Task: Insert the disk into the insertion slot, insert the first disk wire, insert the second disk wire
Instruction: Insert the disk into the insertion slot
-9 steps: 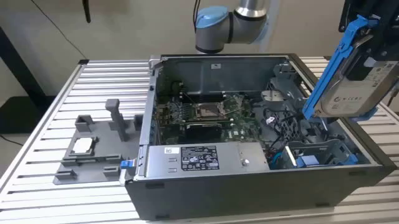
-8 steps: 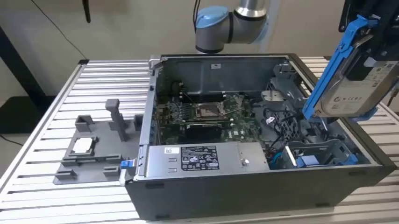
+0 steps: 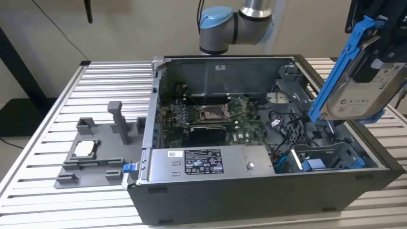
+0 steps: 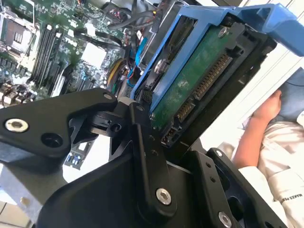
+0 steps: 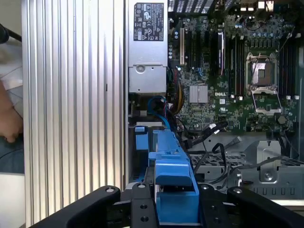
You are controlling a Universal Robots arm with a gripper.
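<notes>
The disk, a silver drive with a white label in a bright blue carrier, hangs tilted, nearly upright, above the open computer case's side at the exterior view's right. My gripper is shut on it from above. In the second wrist view the disk's green circuit board faces the camera between the black fingers. The first wrist view looks down the blue carrier held in the gripper. The insertion slot, a grey bay with blue trim, sits below the disk in the case's near corner.
The open case holds a motherboard, a grey power supply box and loose black and blue cables. A grey fixture tray lies on the slatted table. A person's arm is beside the table.
</notes>
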